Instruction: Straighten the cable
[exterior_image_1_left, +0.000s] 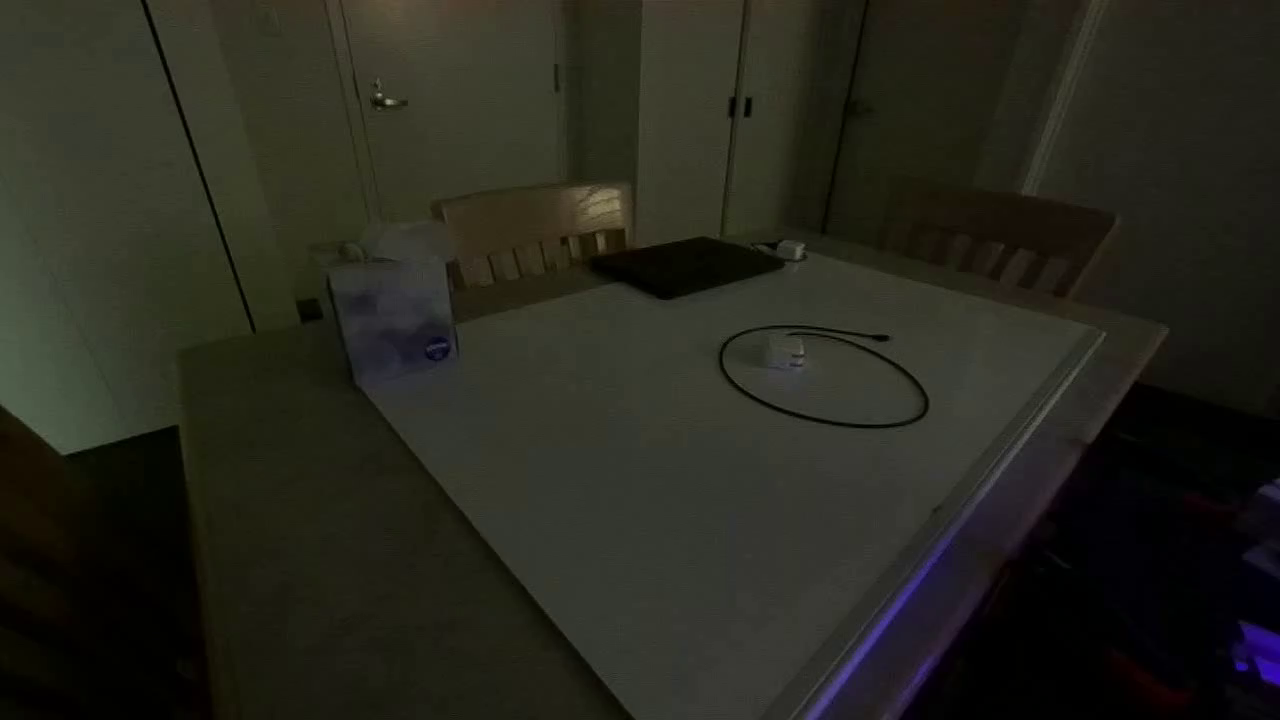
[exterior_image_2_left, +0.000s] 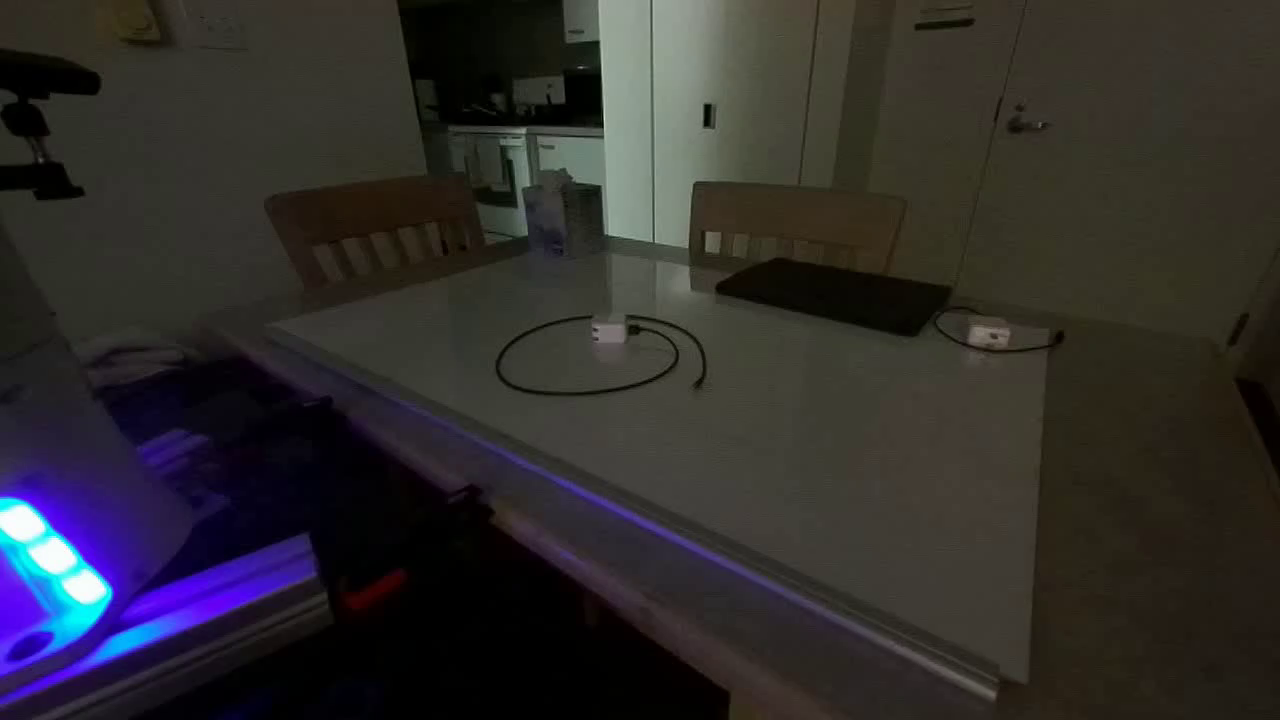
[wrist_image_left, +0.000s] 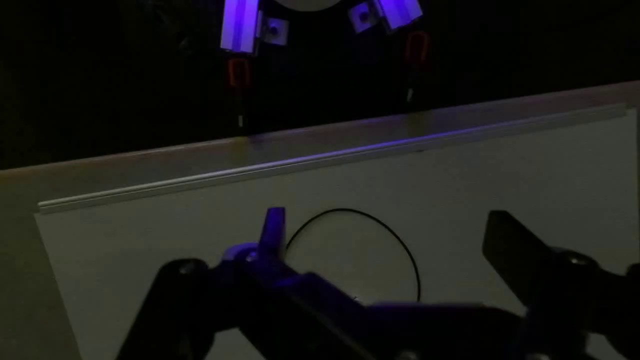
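While the gripper (wrist_image_left: 385, 216) gapes wide, I see the cord (exterior_image_1_left: 870, 426) looped; it lies well inside the desk's (exterior_image_1_left: 290, 500) edges.

The place looks like a home, dimly lit, with wooden chairs (exterior_image_1_left: 535, 212) standing at a table (exterior_image_1_left: 290, 520) and a tissue box (exterior_image_1_left: 395, 310). In an exterior view, a kitchen stove (exterior_image_2_left: 512, 212) and white cabinets (exterior_image_2_left: 572, 156) show beyond.

Open board (exterior_image_1_left: 620, 480) surrounds the cable (exterior_image_1_left: 868, 427), with passage on the rail (wrist_image_left: 300, 165) side and free air above it in both exterior views. Inside the cable's loop, a plug (exterior_image_1_left: 783, 352) stands in the way. Farther from the cable, the obstacles are the box (exterior_image_1_left: 395, 320), the pad (exterior_image_1_left: 690, 266) and a second plug (exterior_image_2_left: 988, 334).
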